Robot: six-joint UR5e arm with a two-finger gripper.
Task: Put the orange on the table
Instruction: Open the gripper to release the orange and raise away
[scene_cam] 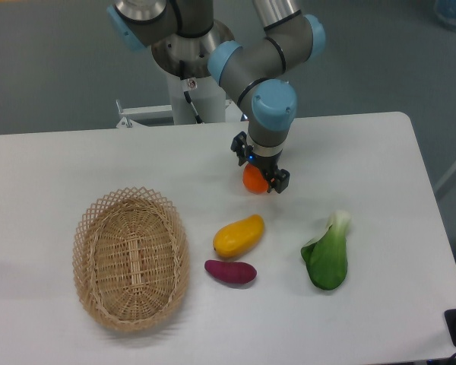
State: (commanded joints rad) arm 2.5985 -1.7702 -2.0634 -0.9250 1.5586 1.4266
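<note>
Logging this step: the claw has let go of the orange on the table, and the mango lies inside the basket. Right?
Not quite. The claw has let go of the orange on the table, but the camera view shows the mango lying on the table beside the empty basket, not inside it.

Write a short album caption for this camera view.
Robot jaws stand open around an orange on the white table, behind a mango.

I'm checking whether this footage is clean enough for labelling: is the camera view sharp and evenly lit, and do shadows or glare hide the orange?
Camera view: sharp throughout, soft even light, no motion blur. The white table is bright but not blown out. The orange is partly covered by the end effector, not by shadow or glare. Only faint shadows lie under the mango and basket.
</note>
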